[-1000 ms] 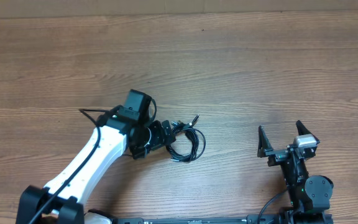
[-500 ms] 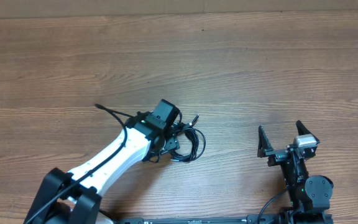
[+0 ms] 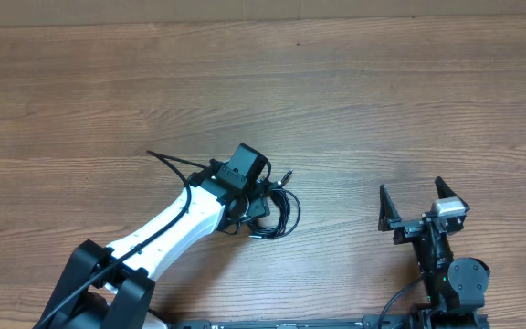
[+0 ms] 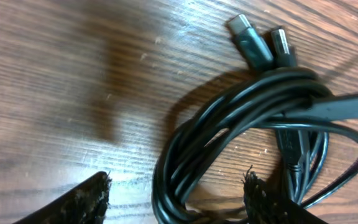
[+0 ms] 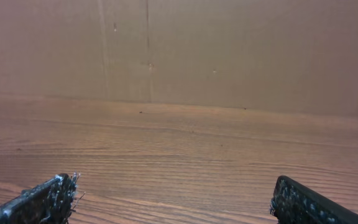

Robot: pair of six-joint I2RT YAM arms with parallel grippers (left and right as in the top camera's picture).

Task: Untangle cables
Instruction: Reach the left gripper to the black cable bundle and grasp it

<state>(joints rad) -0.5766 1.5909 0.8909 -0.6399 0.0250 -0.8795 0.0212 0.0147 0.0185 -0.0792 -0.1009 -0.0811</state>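
Note:
The cables (image 3: 279,212) lie as one small coiled bundle of thin black cords on the wooden table, just left of centre. My left gripper (image 3: 261,203) hangs over the bundle's left side. In the left wrist view the cables (image 4: 241,118) fill the right half, with two plug ends (image 4: 248,38) pointing up and away. The left gripper (image 4: 179,190) is open, its jaws standing either side of the coil's left loop, and a gap shows beside the left fingertip (image 4: 98,190). My right gripper (image 3: 415,203) is open near the front right, with only bare wood between its jaws (image 5: 173,193).
The wooden table (image 3: 382,100) stretches wide behind and to both sides of the bundle. A brown cardboard wall (image 5: 229,43) stands along the far edge. The left arm's own thicker black cable (image 3: 173,163) arcs out to its left.
The left arm has swung right and come over the bundle's left side, and its jaws have narrowed somewhat. The bundle and the right arm have stayed put.

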